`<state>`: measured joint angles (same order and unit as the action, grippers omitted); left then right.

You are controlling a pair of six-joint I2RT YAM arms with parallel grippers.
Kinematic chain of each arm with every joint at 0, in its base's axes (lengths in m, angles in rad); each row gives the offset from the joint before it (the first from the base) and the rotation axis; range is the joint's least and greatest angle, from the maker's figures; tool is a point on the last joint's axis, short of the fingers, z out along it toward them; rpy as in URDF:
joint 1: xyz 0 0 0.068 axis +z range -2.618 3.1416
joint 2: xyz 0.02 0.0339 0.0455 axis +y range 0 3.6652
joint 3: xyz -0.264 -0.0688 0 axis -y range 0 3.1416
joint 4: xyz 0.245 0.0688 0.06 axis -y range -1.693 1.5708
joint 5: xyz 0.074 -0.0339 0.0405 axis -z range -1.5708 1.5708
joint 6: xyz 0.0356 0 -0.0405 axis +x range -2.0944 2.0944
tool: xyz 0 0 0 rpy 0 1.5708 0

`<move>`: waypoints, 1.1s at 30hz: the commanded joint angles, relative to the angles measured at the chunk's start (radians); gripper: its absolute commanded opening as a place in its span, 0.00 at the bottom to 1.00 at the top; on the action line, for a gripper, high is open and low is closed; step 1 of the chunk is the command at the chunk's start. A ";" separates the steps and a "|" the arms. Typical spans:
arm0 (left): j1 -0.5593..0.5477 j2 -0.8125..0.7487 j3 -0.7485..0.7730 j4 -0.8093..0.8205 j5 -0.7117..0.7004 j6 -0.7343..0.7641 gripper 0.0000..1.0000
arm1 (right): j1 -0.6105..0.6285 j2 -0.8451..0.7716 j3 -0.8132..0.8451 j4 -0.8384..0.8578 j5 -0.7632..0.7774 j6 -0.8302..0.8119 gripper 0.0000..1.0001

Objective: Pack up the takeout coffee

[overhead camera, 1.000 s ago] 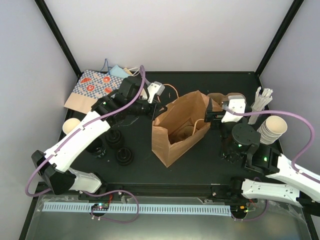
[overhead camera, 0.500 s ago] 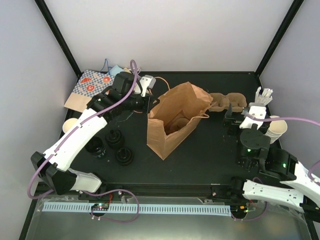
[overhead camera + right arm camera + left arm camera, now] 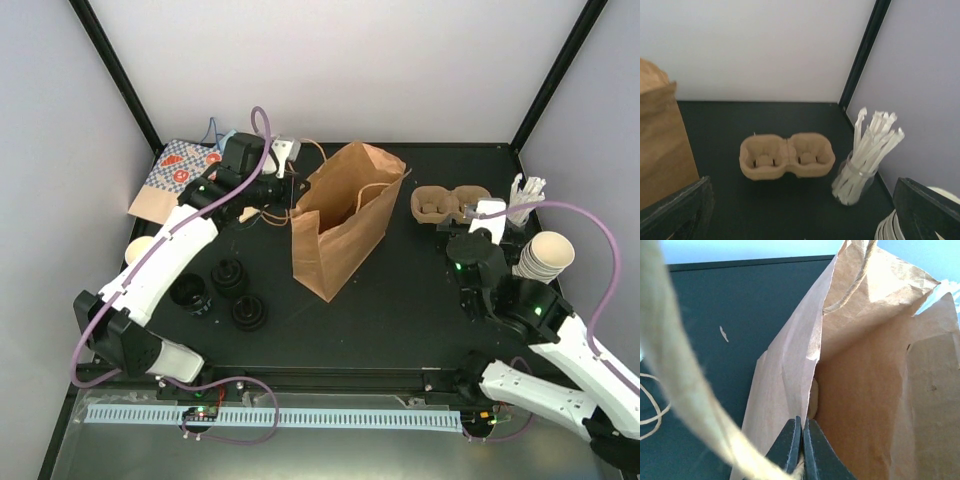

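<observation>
Standing upright as it had a second before, the brown paper bag (image 3: 340, 215) was pinched at its rim by the left hand (image 3: 802, 427). The right hand (image 3: 802, 192), fingers wide apart and empty, had backed off to face the cup carrier (image 3: 786, 156) just right of the bag. Cups (image 3: 547, 255) farther right and lids (image 3: 230, 280) left of the bag remained unpacked; open tabletop (image 3: 400, 300) lay in front of the bag, its tall rim probably the edge to clear.

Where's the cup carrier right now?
In the top view, the cup carrier sits right of centre, between the paper bag and the jar of white sticks.
</observation>
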<state>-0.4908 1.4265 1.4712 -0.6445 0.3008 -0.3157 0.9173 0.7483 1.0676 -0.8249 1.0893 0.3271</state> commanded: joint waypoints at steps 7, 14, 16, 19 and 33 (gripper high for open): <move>0.029 -0.041 0.012 0.066 -0.012 -0.013 0.33 | -0.250 0.146 0.092 -0.127 -0.489 0.059 1.00; 0.029 -0.153 -0.035 0.044 -0.026 -0.021 0.63 | -0.250 0.230 0.178 -0.220 -0.574 0.152 1.00; 0.029 -0.199 -0.044 0.032 -0.030 -0.022 0.68 | -0.251 0.229 0.170 -0.207 -0.602 0.132 1.00; 0.030 -0.270 -0.065 0.000 -0.039 -0.023 0.80 | -0.250 0.213 0.119 -0.159 -0.615 0.100 1.00; 0.029 -0.615 -0.356 -0.129 -0.125 -0.039 0.99 | -0.250 0.286 0.128 -0.200 -0.616 0.197 1.00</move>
<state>-0.4660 0.8680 1.1851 -0.7052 0.2340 -0.3439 0.6716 1.0142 1.1828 -1.0035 0.4854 0.4717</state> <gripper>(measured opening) 0.988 0.999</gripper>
